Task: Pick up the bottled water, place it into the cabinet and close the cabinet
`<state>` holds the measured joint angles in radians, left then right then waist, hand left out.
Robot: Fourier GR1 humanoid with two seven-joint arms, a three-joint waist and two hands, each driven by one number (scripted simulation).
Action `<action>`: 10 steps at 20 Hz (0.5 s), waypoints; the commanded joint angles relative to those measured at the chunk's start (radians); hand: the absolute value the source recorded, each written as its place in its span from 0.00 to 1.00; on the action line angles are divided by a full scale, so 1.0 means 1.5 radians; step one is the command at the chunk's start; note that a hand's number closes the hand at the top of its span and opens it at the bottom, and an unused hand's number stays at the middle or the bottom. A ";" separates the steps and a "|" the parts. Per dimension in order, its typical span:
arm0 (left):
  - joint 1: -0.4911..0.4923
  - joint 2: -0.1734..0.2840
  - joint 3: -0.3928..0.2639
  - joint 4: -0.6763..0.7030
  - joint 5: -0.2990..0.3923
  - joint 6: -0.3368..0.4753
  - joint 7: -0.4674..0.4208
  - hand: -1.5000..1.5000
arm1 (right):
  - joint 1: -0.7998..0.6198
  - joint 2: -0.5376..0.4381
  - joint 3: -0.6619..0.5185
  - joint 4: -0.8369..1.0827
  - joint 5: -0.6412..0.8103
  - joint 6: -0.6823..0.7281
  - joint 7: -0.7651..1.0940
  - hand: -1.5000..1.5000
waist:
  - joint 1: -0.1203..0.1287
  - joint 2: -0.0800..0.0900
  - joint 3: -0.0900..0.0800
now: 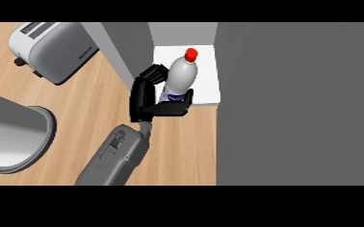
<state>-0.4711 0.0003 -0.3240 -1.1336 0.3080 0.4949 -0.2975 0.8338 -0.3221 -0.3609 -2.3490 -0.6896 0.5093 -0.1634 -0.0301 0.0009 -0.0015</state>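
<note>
Left hand (149, 96) grips bottle (177, 79) w/ fingers curled round it, bottle upright just over cabinet (206, 98) shelf's front edge, so letting go this near the lip could tip it out, or door (284, 101) may clip it.

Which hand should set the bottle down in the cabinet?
Probably the left. The one hand in view comes up from lower left, already curled round the bottled water at the cabinet's white shelf. The right hand is out of view.
</note>
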 commanded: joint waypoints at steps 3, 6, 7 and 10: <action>-0.108 0.000 0.004 0.102 0.008 0.070 0.041 1.00 | 0.015 0.002 -0.015 -0.100 -0.074 -0.019 0.036 0.00 | -0.002 0.001 0.000; -0.157 0.000 -0.020 0.156 0.017 0.103 0.046 1.00 | 0.033 -0.020 -0.025 -0.119 -0.111 -0.024 0.057 0.00 | -0.013 0.003 -0.001; -0.158 0.000 0.045 0.201 0.008 0.040 0.009 1.00 | 0.017 0.002 0.001 -0.114 -0.091 -0.051 0.062 0.00 | -0.003 0.005 -0.001; -0.198 0.000 0.015 0.215 0.047 0.061 0.038 1.00 | 0.023 -0.020 -0.044 -0.102 -0.117 -0.023 0.050 0.00 | -0.007 0.003 0.000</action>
<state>-0.6936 0.0001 -0.2955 -0.8796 0.3381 0.5719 -0.2564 0.8385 -0.3398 -0.3824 -2.3456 -0.7199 0.5148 -0.1543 -0.0385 0.0045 -0.0018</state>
